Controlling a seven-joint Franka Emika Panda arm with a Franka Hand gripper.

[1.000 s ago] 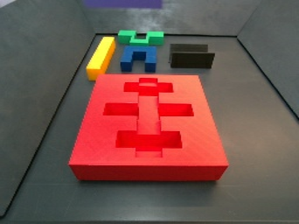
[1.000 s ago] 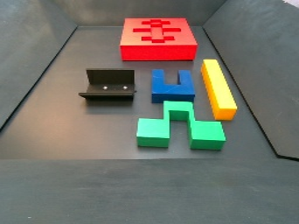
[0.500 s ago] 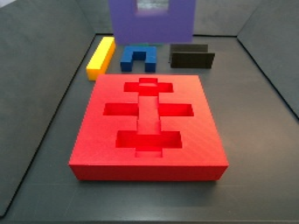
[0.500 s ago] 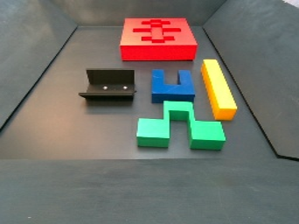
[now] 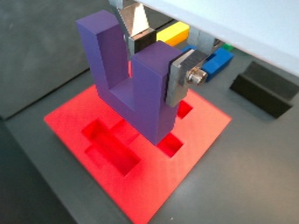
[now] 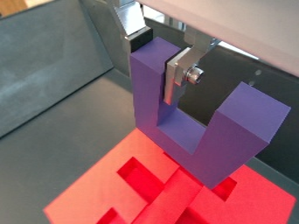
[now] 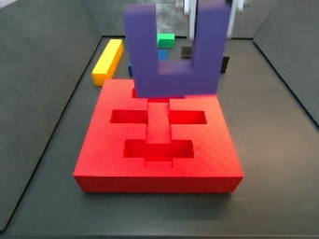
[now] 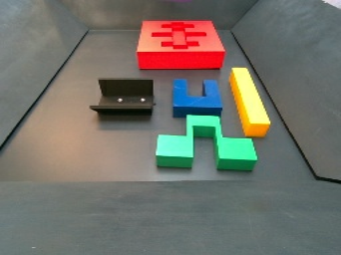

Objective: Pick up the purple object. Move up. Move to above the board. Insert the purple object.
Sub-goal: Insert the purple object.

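Observation:
My gripper [image 5: 156, 48] is shut on the purple object [image 5: 138, 83], a U-shaped block with its prongs pointing up. The silver fingers [image 6: 180, 72] clamp one prong, as both wrist views show. In a side view the purple object [image 7: 176, 63] hangs high above the red board [image 7: 100, 140], with the gripper [image 7: 212, 13] at the top edge. The board's cross-shaped cut-outs lie below the block in both wrist views [image 6: 105, 184]. The other side view shows the board [image 8: 154, 52] at the back, but not the gripper or the purple object.
A yellow bar [image 8: 249, 100], a blue arch block [image 8: 197, 97], a green notched block [image 8: 202, 142] and the dark fixture [image 8: 124, 98] stand on the grey floor in front of the board. Grey walls enclose the floor.
The purple object, held in my gripper, has come down and now hangs high over the board, larger in the side view.

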